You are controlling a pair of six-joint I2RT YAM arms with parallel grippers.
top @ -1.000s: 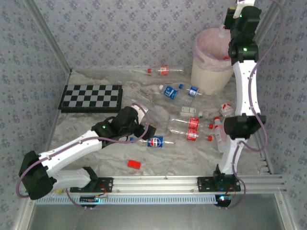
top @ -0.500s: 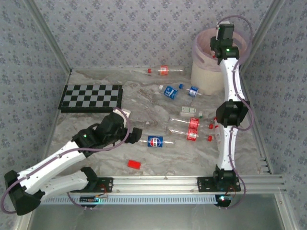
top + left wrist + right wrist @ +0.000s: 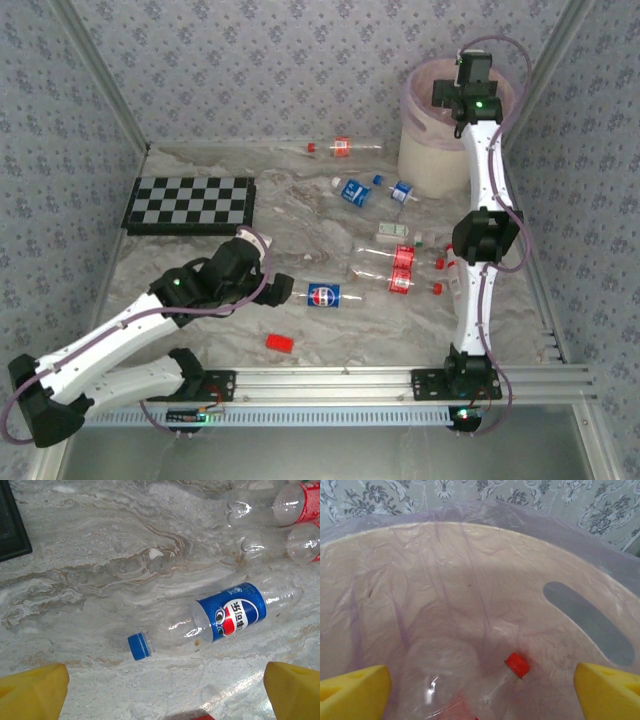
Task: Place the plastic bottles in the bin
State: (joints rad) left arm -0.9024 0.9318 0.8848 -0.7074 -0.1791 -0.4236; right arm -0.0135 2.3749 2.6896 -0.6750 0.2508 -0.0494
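Altogether, at least eight plastic bottles [image 3: 400, 258] lie on the table [image 3: 200, 262] in the top view, one partly hidden behind the right arm. Three have red labels, three have blue labels, and one near the middle has a label too small to read. There is one bin [image 3: 430, 150], one chessboard [image 3: 190, 205] and one small red block [image 3: 280, 342].

The right wrist view looks down into the bin and adds another, a red-capped bottle [image 3: 440, 675] lying low against the pink liner [image 3: 470, 580], near a handle cut-out [image 3: 590, 622]. The right end effector [image 3: 481, 692] hangs over the bin's mouth with its fingers spread wide, gripping nothing.

The left wrist view shows a blue-capped bottle [image 3: 220, 620] on its side in close detail, with the clear bases of two red-labelled ones beyond it. The left end effector [image 3: 165, 692] hovers above it, fully spread and empty.

The bin stands in the far right corner against the walls [image 3: 100, 100], and the chessboard lies by the left wall. Bare table opens between the chessboard and the bottles, and along the near rail [image 3: 330, 380] around the red block.
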